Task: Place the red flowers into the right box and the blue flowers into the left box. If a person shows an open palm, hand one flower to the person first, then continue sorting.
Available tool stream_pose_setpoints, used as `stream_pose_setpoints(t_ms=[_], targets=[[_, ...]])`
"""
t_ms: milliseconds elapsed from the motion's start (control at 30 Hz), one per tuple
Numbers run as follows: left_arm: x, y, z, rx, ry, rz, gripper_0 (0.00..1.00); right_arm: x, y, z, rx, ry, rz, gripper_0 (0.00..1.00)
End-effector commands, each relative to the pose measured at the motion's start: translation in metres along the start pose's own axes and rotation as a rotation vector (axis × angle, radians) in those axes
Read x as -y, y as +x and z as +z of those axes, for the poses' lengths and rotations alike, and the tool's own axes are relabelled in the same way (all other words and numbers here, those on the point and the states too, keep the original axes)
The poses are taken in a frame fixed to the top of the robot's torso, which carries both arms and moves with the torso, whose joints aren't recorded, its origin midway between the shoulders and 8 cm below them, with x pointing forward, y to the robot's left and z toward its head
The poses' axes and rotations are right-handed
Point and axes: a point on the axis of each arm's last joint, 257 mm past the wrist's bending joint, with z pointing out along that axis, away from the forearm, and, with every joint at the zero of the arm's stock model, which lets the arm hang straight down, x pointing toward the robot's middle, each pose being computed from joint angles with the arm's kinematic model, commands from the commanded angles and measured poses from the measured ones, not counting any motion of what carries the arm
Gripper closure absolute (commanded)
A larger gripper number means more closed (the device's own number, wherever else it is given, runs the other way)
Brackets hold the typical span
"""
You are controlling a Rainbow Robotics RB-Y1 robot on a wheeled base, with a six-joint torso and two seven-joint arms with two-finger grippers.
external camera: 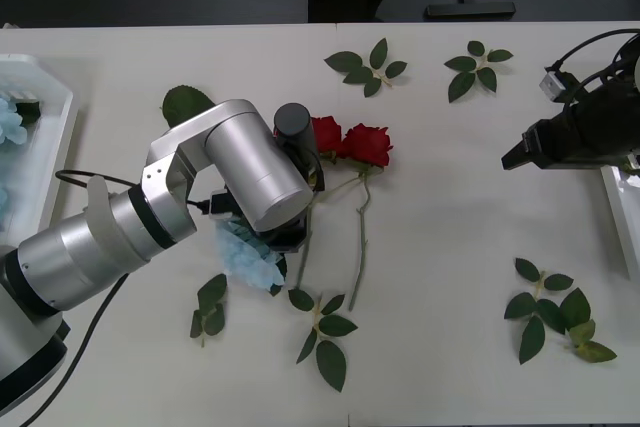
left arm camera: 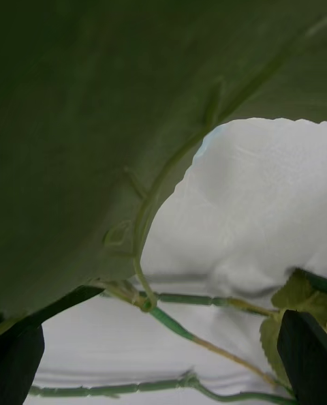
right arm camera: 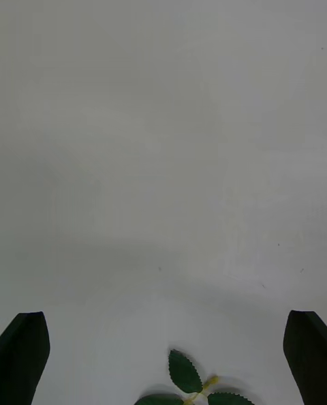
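Note:
Two red flowers [external camera: 325, 134] [external camera: 368, 144] lie bloom to bloom at the table's middle, their stems [external camera: 360, 237] trailing toward me. A blue flower [external camera: 245, 252] lies just under my left arm's wrist [external camera: 255, 172], which hides the gripper in the front view. In the left wrist view my left gripper [left arm camera: 163, 320] is open, low over green stems [left arm camera: 184, 301], with a big leaf [left arm camera: 102, 105] close to the camera. The left box [external camera: 50, 162] at the left edge holds blue flowers [external camera: 10, 125]. My right gripper [external camera: 512, 157] [right arm camera: 163, 316] hangs open over bare table beside the right box [external camera: 618, 212].
Loose green leaf sprigs lie scattered: two at the back [external camera: 365, 67] [external camera: 475, 65], two at the front right [external camera: 550, 317] [right arm camera: 187, 378], two near the front middle [external camera: 322, 335] [external camera: 208, 305]. A single leaf [external camera: 185, 102] lies behind my left arm.

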Motion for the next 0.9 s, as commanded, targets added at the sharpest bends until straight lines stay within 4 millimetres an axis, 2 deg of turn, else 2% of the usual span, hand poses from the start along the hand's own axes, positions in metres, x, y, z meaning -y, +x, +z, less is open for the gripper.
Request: stream_pose_setpoints(t_ms=[33, 267, 300, 333, 400, 567, 900], targets=[[0.006, 0.021, 0.0, -0.043, 0.01, -0.003, 0.0, -0.026, 0.004, 0.013, 0.007, -0.004, 0.01, 0.0], [0.001, 0.024, 0.0, -0.058, -0.011, 0.001, 0.0, -0.055, 0.008, 0.024, 0.015, -0.004, 0.05, 0.0], [0.0, 0.024, 0.001, -0.06, -0.013, 0.002, 0.11, -0.06, 0.009, 0.026, 0.013, -0.008, 0.057, 0.0], [0.001, 0.024, 0.0, -0.059, -0.012, 0.004, 0.52, -0.064, 0.008, 0.027, 0.016, -0.011, 0.063, 0.0], [0.0, 0.024, 0.001, -0.06, -0.015, 0.006, 0.79, -0.072, 0.01, 0.03, 0.014, -0.013, 0.082, 0.0], [-0.002, 0.024, 0.002, -0.062, -0.021, 0.013, 1.0, -0.09, 0.013, 0.037, 0.023, 0.027, 0.103, 0.0], [-0.007, 0.021, 0.005, -0.063, -0.03, 0.022, 1.0, -0.132, 0.025, 0.048, 0.047, 0.113, 0.131, 0.0]])
